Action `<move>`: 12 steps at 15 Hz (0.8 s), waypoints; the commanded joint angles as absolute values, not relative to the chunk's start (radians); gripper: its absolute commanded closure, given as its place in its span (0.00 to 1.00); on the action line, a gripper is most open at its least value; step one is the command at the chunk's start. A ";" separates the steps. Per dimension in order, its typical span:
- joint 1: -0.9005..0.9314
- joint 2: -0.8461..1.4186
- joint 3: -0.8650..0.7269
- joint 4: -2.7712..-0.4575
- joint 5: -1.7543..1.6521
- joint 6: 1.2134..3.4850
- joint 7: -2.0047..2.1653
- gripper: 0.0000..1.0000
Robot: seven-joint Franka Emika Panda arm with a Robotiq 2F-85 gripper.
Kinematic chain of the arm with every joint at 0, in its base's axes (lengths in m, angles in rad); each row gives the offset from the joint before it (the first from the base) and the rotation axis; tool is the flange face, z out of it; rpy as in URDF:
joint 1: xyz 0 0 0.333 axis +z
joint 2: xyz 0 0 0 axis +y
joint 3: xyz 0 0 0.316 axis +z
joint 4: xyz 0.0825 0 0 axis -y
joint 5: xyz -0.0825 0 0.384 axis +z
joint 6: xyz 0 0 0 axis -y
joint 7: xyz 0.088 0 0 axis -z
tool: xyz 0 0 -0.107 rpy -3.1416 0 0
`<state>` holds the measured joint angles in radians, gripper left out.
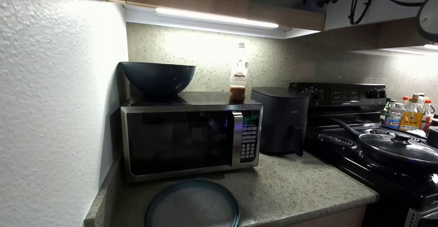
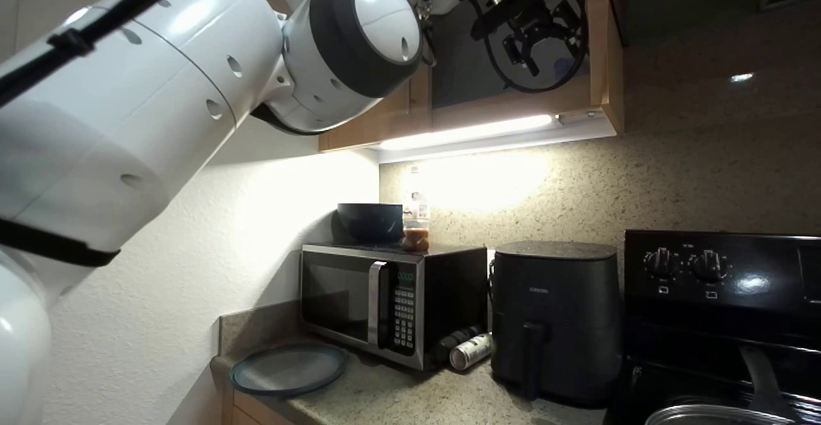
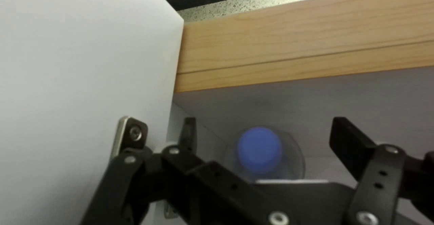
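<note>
My gripper [image 3: 265,131] is open, with nothing between its fingertips. In the wrist view, a clear round container with a blue cap [image 3: 259,150] stands inside the grey cabinet interior, beyond the fingers and between them in the picture. Its lower part is hidden by the gripper. The gripper also shows high up at the open wall cabinet in both exterior views [image 1: 319,1] [image 2: 553,58]. A bit of blue shows by the fingers in an exterior view [image 2: 563,67]. I cannot tell whether a finger touches the container.
The open white cabinet door [image 3: 84,48] with metal hinges is close beside the left finger. The wooden cabinet edge [image 3: 305,41] borders the opening. Below are a microwave [image 1: 181,141] bearing a bowl [image 1: 159,78] and bottle [image 1: 237,79], an air fryer [image 1: 282,121], a stove and a blue-rimmed plate [image 1: 236,204].
</note>
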<state>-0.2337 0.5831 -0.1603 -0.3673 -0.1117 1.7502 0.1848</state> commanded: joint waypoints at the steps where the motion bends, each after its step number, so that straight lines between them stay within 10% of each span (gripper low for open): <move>1: -0.214 0.565 -0.157 -0.387 -0.112 1.728 0.208 0.00; 12: -0.240 0.589 -0.160 -0.380 -0.111 1.785 0.193 0.00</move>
<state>-0.2344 0.5893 -0.1604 -0.3677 -0.1117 1.7566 0.1899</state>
